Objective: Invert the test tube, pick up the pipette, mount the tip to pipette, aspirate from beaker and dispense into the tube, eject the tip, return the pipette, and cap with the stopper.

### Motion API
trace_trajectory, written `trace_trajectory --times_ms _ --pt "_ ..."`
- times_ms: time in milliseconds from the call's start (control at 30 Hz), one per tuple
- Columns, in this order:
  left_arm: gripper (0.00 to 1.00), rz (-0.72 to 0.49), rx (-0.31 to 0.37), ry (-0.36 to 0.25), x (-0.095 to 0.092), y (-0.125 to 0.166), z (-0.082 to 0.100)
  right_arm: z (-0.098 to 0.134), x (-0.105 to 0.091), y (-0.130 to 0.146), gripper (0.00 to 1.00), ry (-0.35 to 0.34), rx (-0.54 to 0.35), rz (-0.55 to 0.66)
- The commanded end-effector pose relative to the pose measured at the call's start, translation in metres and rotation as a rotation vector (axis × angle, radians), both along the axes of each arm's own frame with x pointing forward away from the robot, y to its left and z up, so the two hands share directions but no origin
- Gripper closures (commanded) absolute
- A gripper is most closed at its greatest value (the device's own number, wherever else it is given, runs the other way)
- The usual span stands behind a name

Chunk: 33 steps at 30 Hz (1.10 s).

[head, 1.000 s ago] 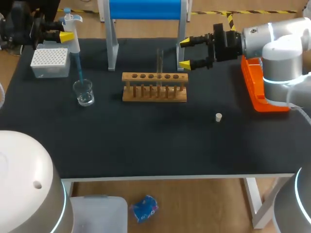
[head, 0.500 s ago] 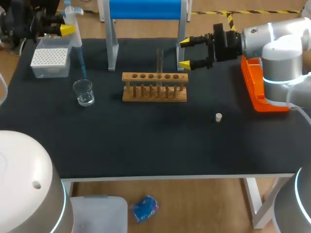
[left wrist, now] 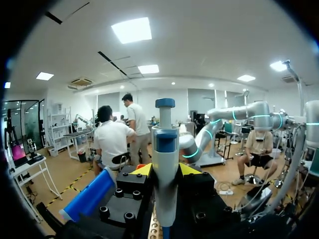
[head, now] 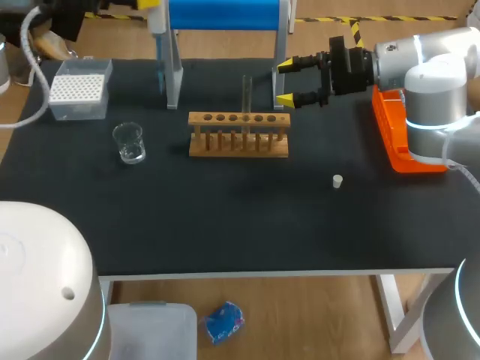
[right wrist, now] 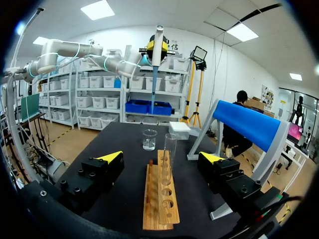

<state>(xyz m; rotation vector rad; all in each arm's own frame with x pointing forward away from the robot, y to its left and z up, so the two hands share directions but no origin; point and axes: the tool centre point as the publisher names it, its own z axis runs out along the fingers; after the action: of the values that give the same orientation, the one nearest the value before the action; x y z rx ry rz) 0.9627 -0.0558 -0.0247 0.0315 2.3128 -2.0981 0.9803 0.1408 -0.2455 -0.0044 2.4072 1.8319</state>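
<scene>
Left claw point(left wrist: 165, 172) grips the white, blue-tipped pipette point(left wrist: 165, 144); right claw point(head: 287, 81) gapes wide. Dispensing into the clear glass tube point(head: 245, 94) and capping with the white stopper point(head: 337, 180), at its four o'clock, seemingly remain.

Desk point(head: 225, 232) lower half bare, passable side to side; one small stopper point(head: 337, 181) right of centre. Centre obstructed: wooden rack point(head: 238, 135), upright tube point(head: 245, 94). Upper left: glass point(head: 130, 142), tip box point(head: 77, 88). Upper middle: stand legs point(head: 174, 75), right pincer point(head: 286, 82) spread beside tube. Right edge: orange holder point(head: 394, 135).
</scene>
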Motion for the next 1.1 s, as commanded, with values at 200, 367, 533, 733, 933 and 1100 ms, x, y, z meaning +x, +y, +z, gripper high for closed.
trace_trajectory --times_ms 200,367,533,733,933,1100 --pt "1.00 0.001 0.007 0.001 0.005 -0.009 0.002 0.000 0.000 -0.001 0.00 0.000 -0.001 0.000" --pt "1.00 0.001 0.007 0.001 0.005 -0.009 0.002 0.000 0.000 -0.001 0.00 0.000 -0.001 0.000" --pt "1.00 0.001 0.007 0.001 0.005 -0.009 0.002 0.000 0.000 -0.001 0.00 0.000 -0.001 0.000" --pt "1.00 -0.004 0.001 0.009 0.007 -0.023 0.005 0.000 0.000 -0.001 0.00 0.000 -0.001 0.000" --pt "1.00 -0.021 -0.001 -0.011 0.007 -0.072 0.032 0.000 0.000 -0.001 0.00 0.000 -0.001 0.000" --pt "1.00 -0.035 -0.010 -0.016 0.006 -0.107 0.055 0.000 0.000 -0.001 0.00 0.000 -0.001 0.000"
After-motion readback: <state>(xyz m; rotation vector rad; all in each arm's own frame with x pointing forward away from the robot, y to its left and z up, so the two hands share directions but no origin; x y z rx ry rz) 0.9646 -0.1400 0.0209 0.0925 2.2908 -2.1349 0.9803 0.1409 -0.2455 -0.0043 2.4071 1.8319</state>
